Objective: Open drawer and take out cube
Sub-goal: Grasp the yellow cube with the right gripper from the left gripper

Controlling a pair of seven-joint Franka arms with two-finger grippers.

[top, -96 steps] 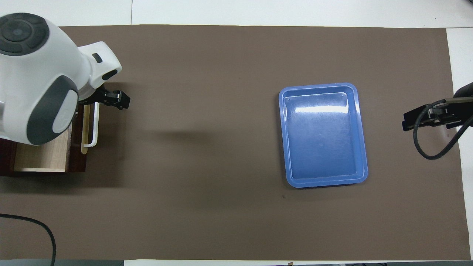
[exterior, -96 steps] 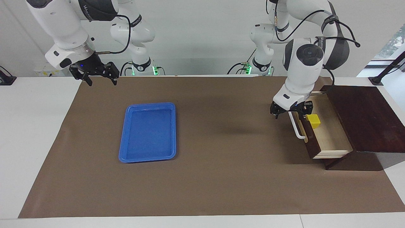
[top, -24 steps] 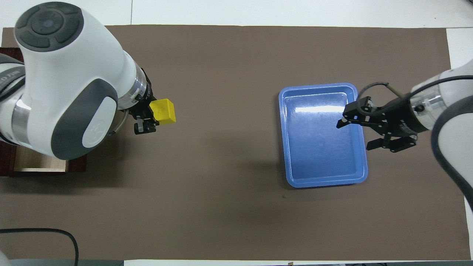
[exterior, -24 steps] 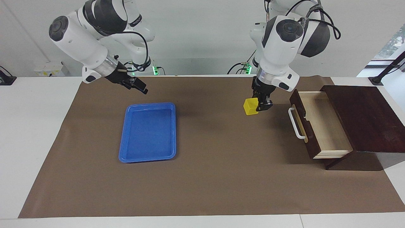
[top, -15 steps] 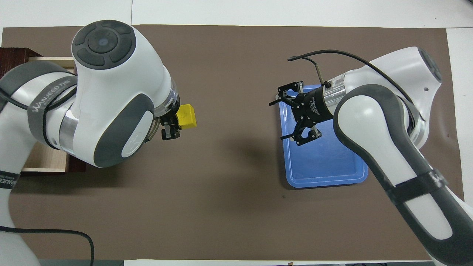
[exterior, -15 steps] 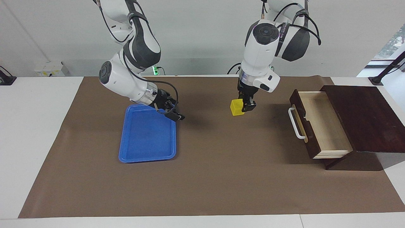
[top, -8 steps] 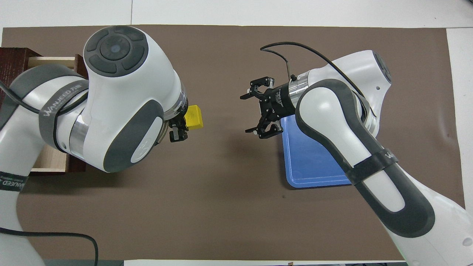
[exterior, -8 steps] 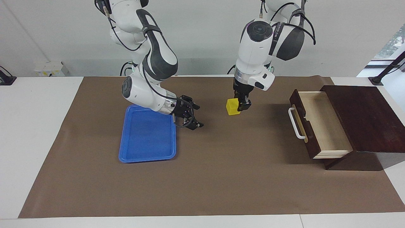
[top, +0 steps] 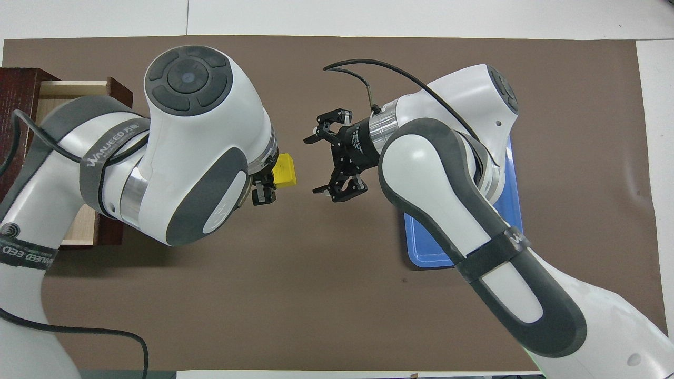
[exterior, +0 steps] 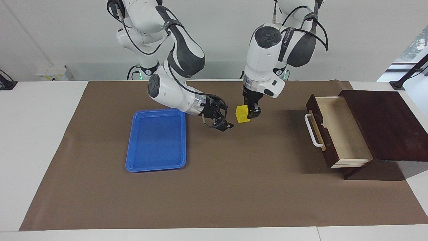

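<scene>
Drawer (exterior: pixel 337 130) stands pulled out at the left arm's end of the surface (exterior: pixel 234 187), pale interior showing and nothing in it that I can see, so I log the opening step as done. The cube (exterior: pixel 242 114) is out of the drawer: I have it in the left gripper (exterior: pixel 249 113), jaws pinching it from the side, carried in the air over the brown mat about mid-surface, well apart from the drawer. Overhead confirms it, the cube (top: pixel 284 170) sticking out from under the left wrist toward the right arm's side. The right gripper (exterior: pixel 219 117) is just beside the cube, turned toward it with jaws spread wide, holding nothing; from above the right gripper (top: pixel 324 160) faces the cube with a clear gap between them, not touching. The blue tray (exterior: pixel 156 140) lies flat toward the right arm's end with nothing in it. My reading: take-out proper is achieved; what looks left is a handover to the right arm and probably a drop in the tray, though the task line names no place to put it. Drawer left open.
</scene>
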